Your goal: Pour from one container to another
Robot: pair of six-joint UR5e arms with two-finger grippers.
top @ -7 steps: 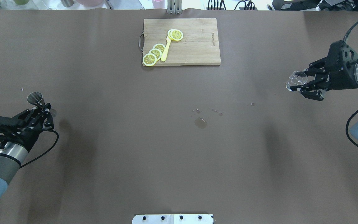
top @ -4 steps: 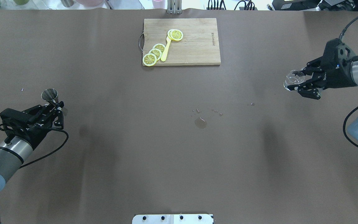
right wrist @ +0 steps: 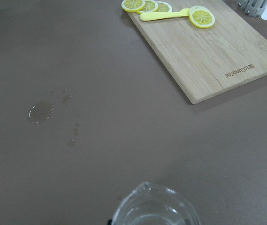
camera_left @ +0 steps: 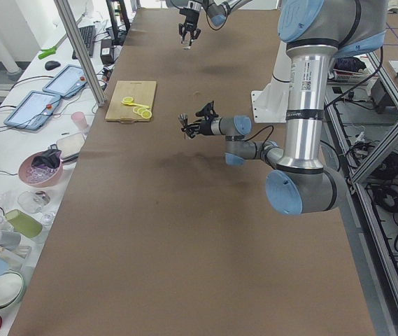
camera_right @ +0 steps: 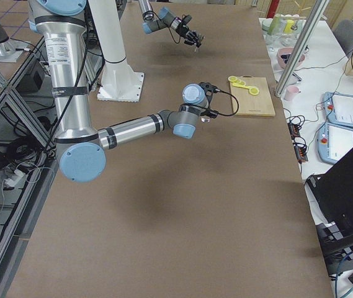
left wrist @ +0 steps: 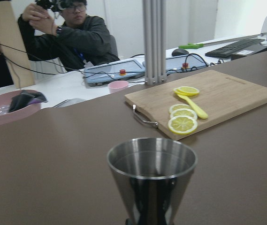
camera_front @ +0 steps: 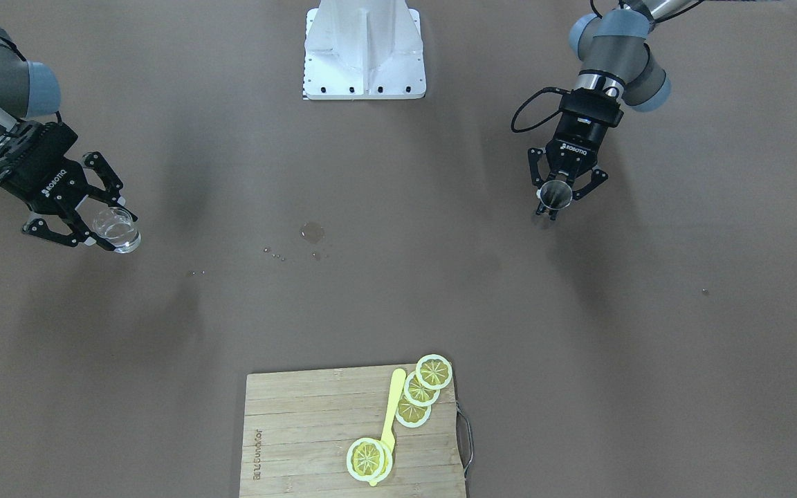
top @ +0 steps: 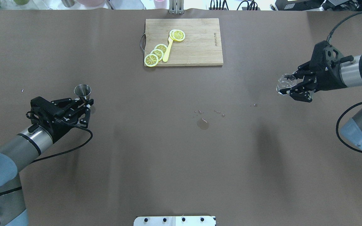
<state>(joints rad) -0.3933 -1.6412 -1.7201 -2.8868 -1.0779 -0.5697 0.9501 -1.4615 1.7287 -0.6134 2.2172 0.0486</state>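
The small grey steel jigger (top: 82,91) stands upright in my left gripper (top: 86,101), which is shut on its waist and holds it above the table's left side. The same jigger (camera_front: 555,195) shows in the front view, and its open rim (left wrist: 152,159) shows at the bottom middle of the left wrist view. The clear glass cup (top: 285,83) with a pouring lip is held in the air at the right by my right gripper (top: 294,89), shut on it. That cup (camera_front: 116,229) holds clear liquid, and its lip (right wrist: 156,211) shows at the bottom of the right wrist view.
A wooden cutting board (top: 196,47) with lemon slices (top: 156,54) and a yellow spoon lies at the far middle. A small puddle (top: 202,124) and droplets mark the brown table's centre. A white base plate (top: 174,220) sits at the near edge. Clutter and people are beyond the far edge.
My left gripper has carried the jigger rightward and a little farther from the robot. My right gripper has carried the glass cup leftward, toward the table's middle.
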